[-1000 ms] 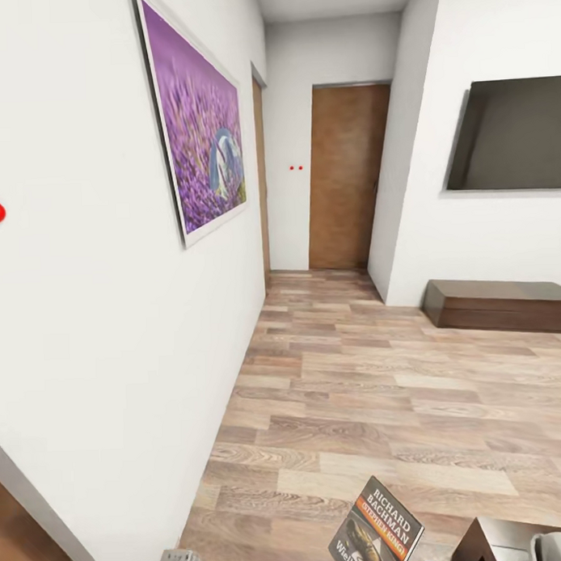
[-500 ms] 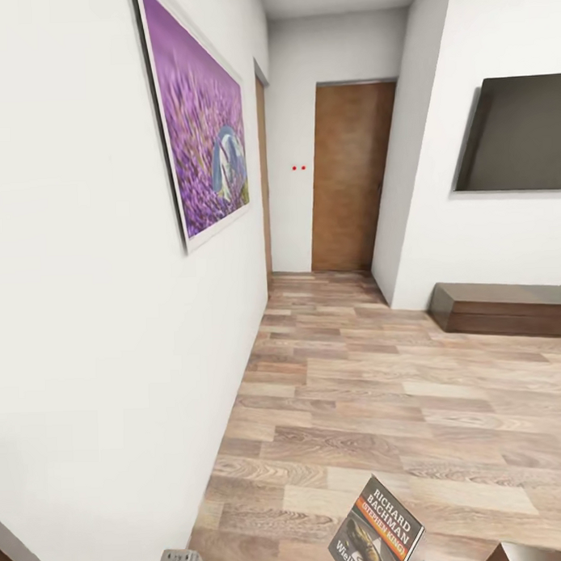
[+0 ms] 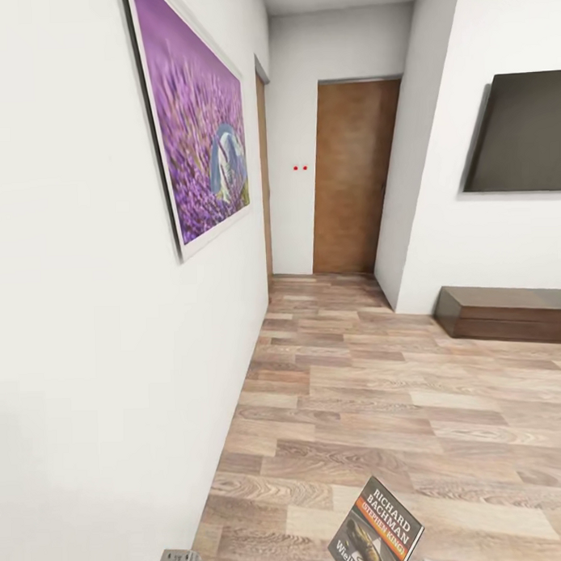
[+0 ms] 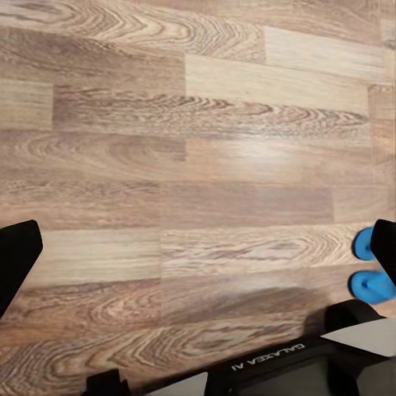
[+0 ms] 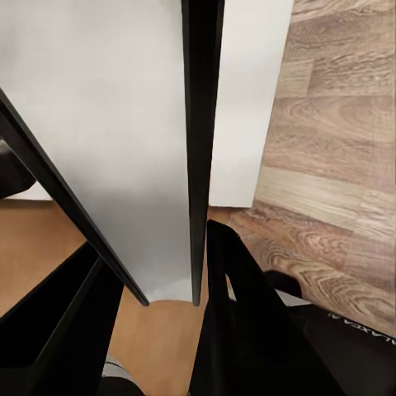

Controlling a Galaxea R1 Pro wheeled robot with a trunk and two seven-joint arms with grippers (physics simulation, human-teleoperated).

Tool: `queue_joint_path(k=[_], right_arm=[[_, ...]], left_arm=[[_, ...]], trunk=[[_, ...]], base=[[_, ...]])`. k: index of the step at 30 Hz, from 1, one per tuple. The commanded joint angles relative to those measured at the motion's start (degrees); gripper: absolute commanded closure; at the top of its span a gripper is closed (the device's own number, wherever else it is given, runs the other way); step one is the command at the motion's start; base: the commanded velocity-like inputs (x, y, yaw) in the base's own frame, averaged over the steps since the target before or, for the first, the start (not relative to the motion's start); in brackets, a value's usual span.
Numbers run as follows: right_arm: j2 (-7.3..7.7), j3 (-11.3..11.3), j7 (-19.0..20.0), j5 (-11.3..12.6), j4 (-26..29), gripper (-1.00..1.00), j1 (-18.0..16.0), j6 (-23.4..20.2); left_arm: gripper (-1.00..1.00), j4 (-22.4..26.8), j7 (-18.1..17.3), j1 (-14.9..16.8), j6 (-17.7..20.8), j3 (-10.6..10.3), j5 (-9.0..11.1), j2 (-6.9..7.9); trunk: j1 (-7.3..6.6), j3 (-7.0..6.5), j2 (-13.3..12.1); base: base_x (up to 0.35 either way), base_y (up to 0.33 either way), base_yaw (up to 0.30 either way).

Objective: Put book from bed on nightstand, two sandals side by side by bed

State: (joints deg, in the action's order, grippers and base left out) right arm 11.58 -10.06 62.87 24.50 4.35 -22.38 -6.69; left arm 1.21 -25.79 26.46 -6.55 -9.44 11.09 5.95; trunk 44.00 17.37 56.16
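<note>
Book [image 3: 376, 526] sits low in head view, tilted above plank floor [image 3: 414, 389], pinched edge-on btwn right gripper [image 5: 198, 247] fingers. Thick book: prob heavy, stiff, slick cover, so hold near spine. Left gripper [image 4: 198, 247] spread wide, holding nothing; 2 sandals [image 4: 369, 268] on floor nearby.

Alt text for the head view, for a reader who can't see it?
A book stands tilted at the bottom edge over brown plank floor. A purple painting hangs on the left wall, a wooden door ahead, a dark TV at right.
</note>
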Motion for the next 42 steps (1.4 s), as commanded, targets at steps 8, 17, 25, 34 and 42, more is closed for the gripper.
queue_joint_path(k=[8, 17, 25, 34, 42], right_arm=[[0.03, -0.4, 0.2, 0.6, 0.0, 1.0, 0.0, -0.6], [0.03, -0.4, 0.2, 0.6, 0.0, 1.0, 0.0, -0.6], [0.03, -0.4, 0.2, 0.6, 0.0, 1.0, 0.0, -0.6], [0.03, -0.4, 0.2, 0.6, 0.0, 1.0, 0.0, -0.6], [0.03, -0.4, 0.2, 0.6, 0.0, 1.0, 0.0, -0.6]], left_arm=[[-1.0, -0.1, -0.2, 0.0, -0.2, -0.5, 0.5, 0.02], [-1.0, -0.1, -0.2, 0.0, -0.2, -0.5, 0.5, 0.02], [-1.0, -0.1, -0.2, 0.0, -0.2, -0.5, 0.5, 0.02], [-1.0, -0.1, -0.2, 0.0, -0.2, -0.5, 0.5, 0.0], [-1.0, -0.1, -0.2, 0.0, -0.2, -0.5, 0.5, 0.02]], trunk=[[0.02, 0.07, 0.0], [0.02, 0.07, 0.0], [0.02, 0.07, 0.0], [0.02, 0.07, 0.0], [0.02, 0.07, 0.0]], base=[[0.029, 0.0, -0.036], [0.086, 0.061, -0.099], [0.249, 0.155, -0.001], [0.039, 0.018, -0.04], [0.001, 0.0, -0.189]])
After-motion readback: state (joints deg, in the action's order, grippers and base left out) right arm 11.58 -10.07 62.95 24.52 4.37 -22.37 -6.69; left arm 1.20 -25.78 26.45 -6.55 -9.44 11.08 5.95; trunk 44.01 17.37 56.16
